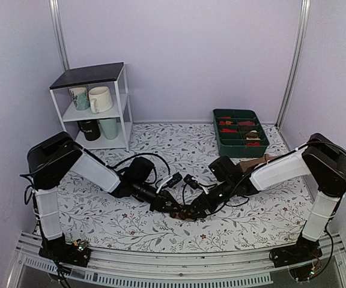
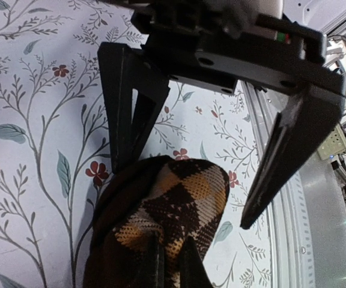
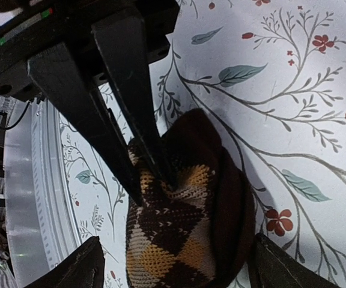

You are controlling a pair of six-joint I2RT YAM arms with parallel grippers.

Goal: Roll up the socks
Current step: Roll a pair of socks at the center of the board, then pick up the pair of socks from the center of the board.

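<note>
Bases of both arms stand nearest in the top view, and the arms lean in over the flowered counter (image 1: 131,231) until the left tool (image 1: 175,210) and right tool (image 1: 200,209) meet at the socks (image 1: 188,215), a small dark bundle near the front middle. From the left wrist, its own fingers (image 2: 155,264) are pinched shut on the socks' argyle fabric, while the right tool straddles the roll, jaws wide. From the right wrist, its fingers (image 3: 89,267) spread wide either side of the socks, which lie on the counter with the left tool's tips clamped on them.

You have a white shelf (image 1: 120,105) holding mugs (image 1: 100,99) far left, and a green tray (image 1: 242,150) far right on the floral cloth (image 1: 179,141).
</note>
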